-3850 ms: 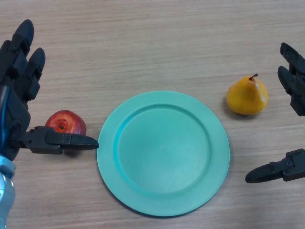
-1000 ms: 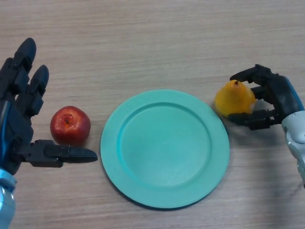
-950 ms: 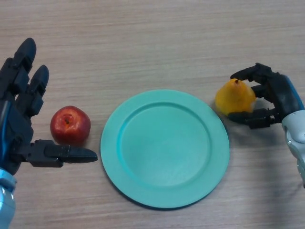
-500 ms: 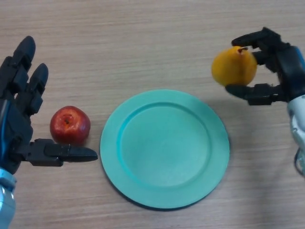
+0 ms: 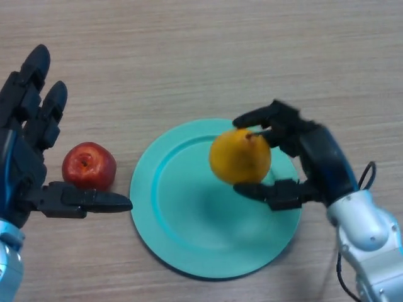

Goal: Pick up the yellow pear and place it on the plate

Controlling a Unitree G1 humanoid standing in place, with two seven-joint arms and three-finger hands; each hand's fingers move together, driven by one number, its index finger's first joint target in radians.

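Note:
The yellow pear (image 5: 240, 155) hangs in the air over the right half of the teal plate (image 5: 170, 214), casting a shadow on it. My right hand (image 5: 308, 157) is shut on the pear, fingers curled round its far side and thumb on its near side. My left hand (image 5: 28, 157) stays open at the left edge, fingers straight and thumb pointing right.
A red apple (image 5: 89, 166) lies on the wooden table between my left hand and the plate's left rim, just above my left thumb.
My right hand closed on the pear, lifted it off the table and carried it left, from beside the plate's right rim to above the plate. The left hand has barely moved.

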